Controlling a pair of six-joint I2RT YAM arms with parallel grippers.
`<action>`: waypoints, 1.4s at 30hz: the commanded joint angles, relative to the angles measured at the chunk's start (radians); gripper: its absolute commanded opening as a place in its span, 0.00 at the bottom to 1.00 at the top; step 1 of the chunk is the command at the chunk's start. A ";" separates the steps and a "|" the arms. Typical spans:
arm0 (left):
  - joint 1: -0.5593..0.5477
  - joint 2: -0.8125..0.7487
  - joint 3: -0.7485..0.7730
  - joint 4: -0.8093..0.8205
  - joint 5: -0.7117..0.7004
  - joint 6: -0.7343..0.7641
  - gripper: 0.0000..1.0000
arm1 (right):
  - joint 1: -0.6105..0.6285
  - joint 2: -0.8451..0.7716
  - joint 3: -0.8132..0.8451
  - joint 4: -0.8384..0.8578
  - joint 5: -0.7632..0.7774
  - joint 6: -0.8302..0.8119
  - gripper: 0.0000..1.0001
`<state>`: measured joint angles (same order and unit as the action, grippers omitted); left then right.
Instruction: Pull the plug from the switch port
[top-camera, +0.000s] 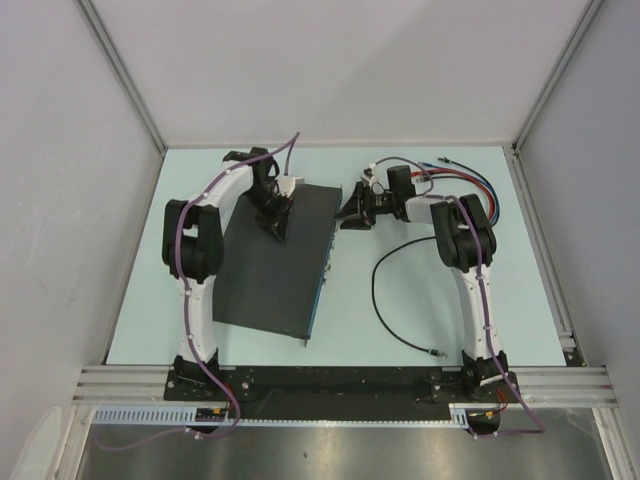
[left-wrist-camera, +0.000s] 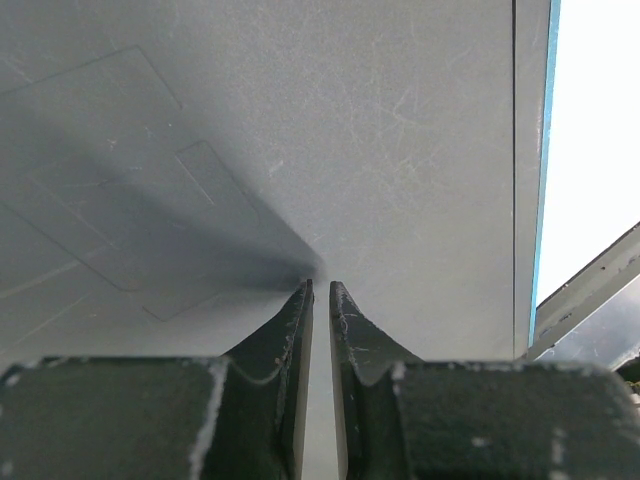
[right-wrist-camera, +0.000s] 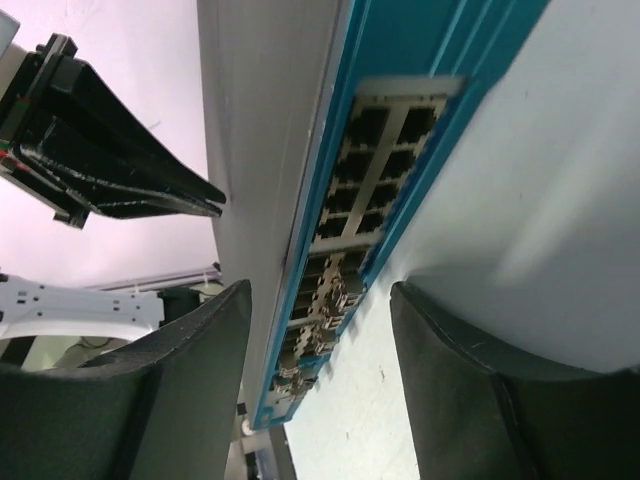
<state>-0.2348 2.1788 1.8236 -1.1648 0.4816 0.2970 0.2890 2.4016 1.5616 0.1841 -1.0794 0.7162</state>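
The switch is a flat black box lying on the table, with its blue socket face along its right edge. My left gripper is shut, and its tips rest on the switch's top near the far end; in the left wrist view it holds nothing. My right gripper is open and empty at the far end of the socket face. In the right wrist view it has one jaw on each side of the socket row. The sockets I can see hold no plug.
A black cable lies in a loose loop on the table right of the switch, with one plug end near the right arm's base. Red, blue and dark cables lie at the back right. Frame rails border the table.
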 joint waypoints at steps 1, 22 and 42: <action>0.006 -0.013 0.032 -0.003 0.003 0.010 0.17 | 0.004 0.051 0.048 -0.156 0.095 -0.107 0.62; 0.006 -0.008 0.039 -0.001 -0.012 0.011 0.20 | 0.009 0.134 0.052 -0.092 -0.040 -0.087 0.40; 0.003 -0.008 0.034 0.004 -0.026 0.011 0.22 | 0.041 0.202 0.097 -0.038 -0.097 -0.044 0.27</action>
<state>-0.2348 2.1788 1.8259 -1.1645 0.4629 0.2970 0.2924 2.5107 1.6688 0.1375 -1.2125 0.7132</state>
